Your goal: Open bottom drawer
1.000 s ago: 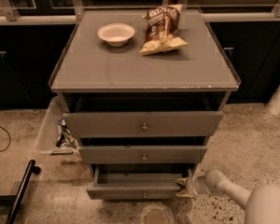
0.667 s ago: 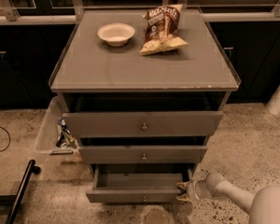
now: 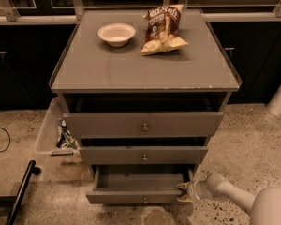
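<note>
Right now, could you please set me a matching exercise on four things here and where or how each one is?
Things: 1 white bowl; 2 chip bag; 3 bottom drawer; 4 gripper.
Places or states: A beside the bottom drawer's right end; B pulled partly out; C left on the cabinet top; D cabinet top, right of the bowl.
Pairs: 1-C; 2-D; 3-B; 4-A.

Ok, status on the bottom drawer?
Gripper low at the bottom drawer right front corner. Drawer pulled out, interior showing. Plastic bin left of cabinet, apart from the drawer.
</note>
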Robot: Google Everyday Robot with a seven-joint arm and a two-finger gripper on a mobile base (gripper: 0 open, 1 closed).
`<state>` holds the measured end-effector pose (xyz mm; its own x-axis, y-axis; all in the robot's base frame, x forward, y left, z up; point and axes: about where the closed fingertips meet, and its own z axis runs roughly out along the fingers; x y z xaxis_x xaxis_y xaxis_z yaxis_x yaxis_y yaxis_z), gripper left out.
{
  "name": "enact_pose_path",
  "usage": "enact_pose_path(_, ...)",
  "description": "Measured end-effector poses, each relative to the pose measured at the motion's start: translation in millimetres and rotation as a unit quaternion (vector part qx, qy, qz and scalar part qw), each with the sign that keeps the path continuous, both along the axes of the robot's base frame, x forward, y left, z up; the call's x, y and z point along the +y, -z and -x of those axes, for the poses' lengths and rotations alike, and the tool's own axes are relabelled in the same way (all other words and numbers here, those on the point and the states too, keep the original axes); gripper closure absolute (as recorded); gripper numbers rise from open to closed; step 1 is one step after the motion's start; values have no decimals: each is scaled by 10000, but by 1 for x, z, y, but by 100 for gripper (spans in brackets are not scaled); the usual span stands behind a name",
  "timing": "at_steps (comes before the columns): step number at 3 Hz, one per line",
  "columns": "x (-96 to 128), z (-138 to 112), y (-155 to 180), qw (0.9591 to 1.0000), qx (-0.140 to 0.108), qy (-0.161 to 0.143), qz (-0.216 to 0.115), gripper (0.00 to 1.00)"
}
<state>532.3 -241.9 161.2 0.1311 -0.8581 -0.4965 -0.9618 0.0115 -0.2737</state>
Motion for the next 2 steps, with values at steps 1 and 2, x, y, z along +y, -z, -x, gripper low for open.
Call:
enact_pose_path(1,-1,13,7,9999,44,-88,-114,43)
enact_pose_path(2,-7,24,10,9997,77,-66,-222,66)
